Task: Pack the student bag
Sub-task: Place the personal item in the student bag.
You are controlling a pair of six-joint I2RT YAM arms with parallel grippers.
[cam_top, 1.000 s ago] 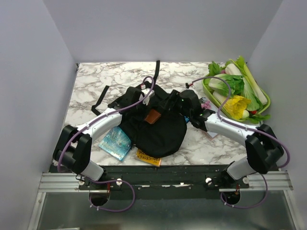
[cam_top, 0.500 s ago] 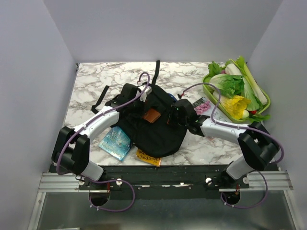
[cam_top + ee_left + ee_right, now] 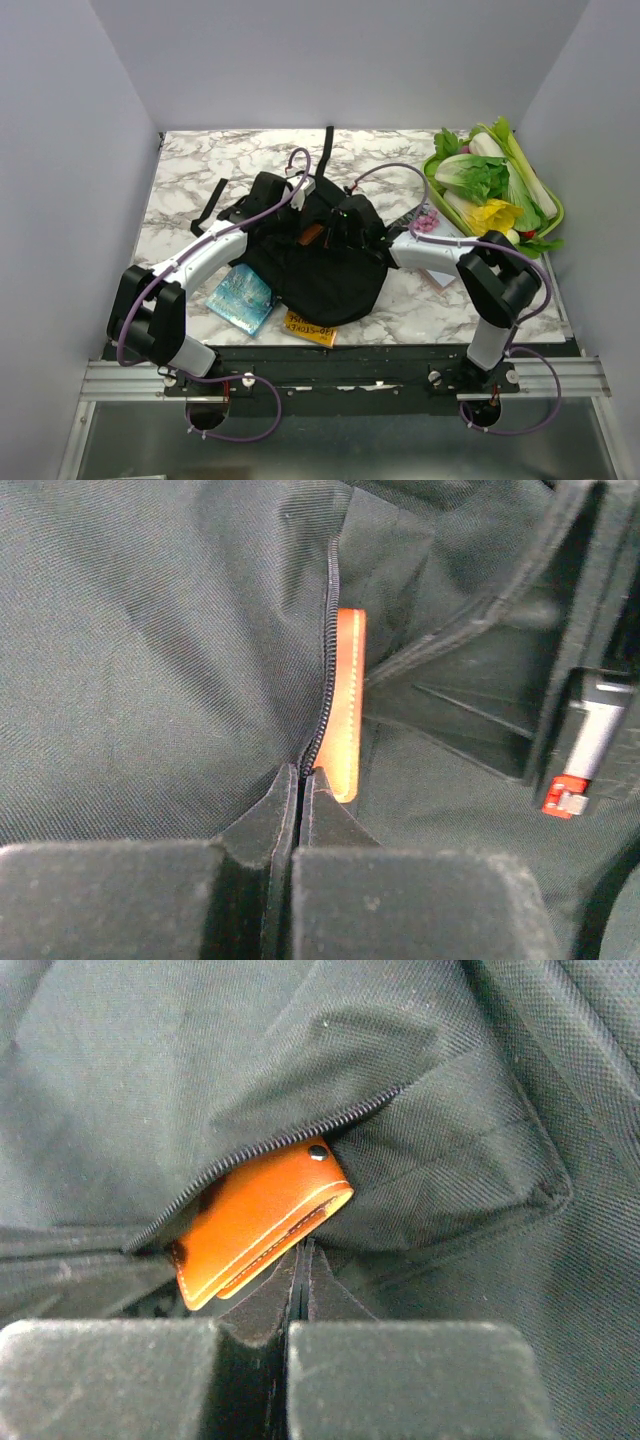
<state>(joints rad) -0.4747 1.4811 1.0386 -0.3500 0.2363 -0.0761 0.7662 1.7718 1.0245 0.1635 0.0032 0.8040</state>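
The student bag (image 3: 325, 275), a soft black backpack, lies mid-table with straps trailing back. An orange leather wallet (image 3: 310, 235) sticks halfway out of its zippered opening (image 3: 255, 1225). My left gripper (image 3: 305, 200) is shut, and in the left wrist view it (image 3: 300, 776) pinches the bag's zipper edge right beside the wallet (image 3: 346, 705). My right gripper (image 3: 342, 226) is shut with nothing between its fingers. In the right wrist view it (image 3: 302, 1252) has its tips against the wallet's lower edge. The wallet's inner half is hidden under the bag's fabric.
A blue patterned case (image 3: 240, 297) and a yellow packet (image 3: 310, 330) lie at the bag's front left. A green tray of vegetables (image 3: 548, 232) stands at the back right. Pink and white items (image 3: 430, 222) lie beside the right arm.
My right gripper has shut and moved left onto the bag up to the wallet. The wallet has slid deeper into the opening and shows less. The left gripper keeps its pinch.
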